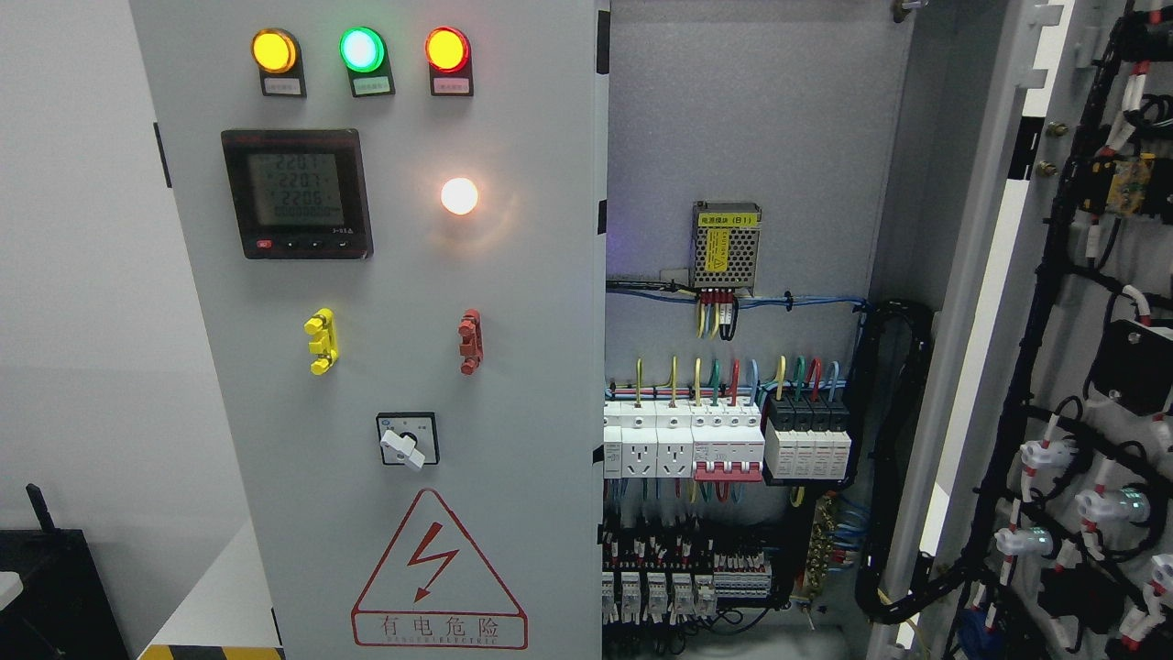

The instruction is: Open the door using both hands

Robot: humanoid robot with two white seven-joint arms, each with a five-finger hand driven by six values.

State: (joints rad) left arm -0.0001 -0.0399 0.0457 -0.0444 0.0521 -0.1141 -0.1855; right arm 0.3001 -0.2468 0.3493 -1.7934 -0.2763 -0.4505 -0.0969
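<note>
A grey electrical cabinet fills the head view. Its left door (513, 385) is closed and carries yellow, green and red lamps (363, 49), a digital meter (297, 192), a lit white lamp (459, 195), a yellow handle (321, 341), a red handle (469, 341) and a rotary switch (407, 442). The right door (1054, 367) stands swung wide open, its inner face covered with black cable looms. Between them the cabinet interior (733, 275) is exposed. Neither robot hand nor arm shows anywhere.
Inside sit a small power supply (726, 243), rows of breakers and sockets (724, 445) and coloured wiring. A red warning triangle (438, 577) marks the left door's lower part. A black object (46, 587) stands at the lower left by a white wall.
</note>
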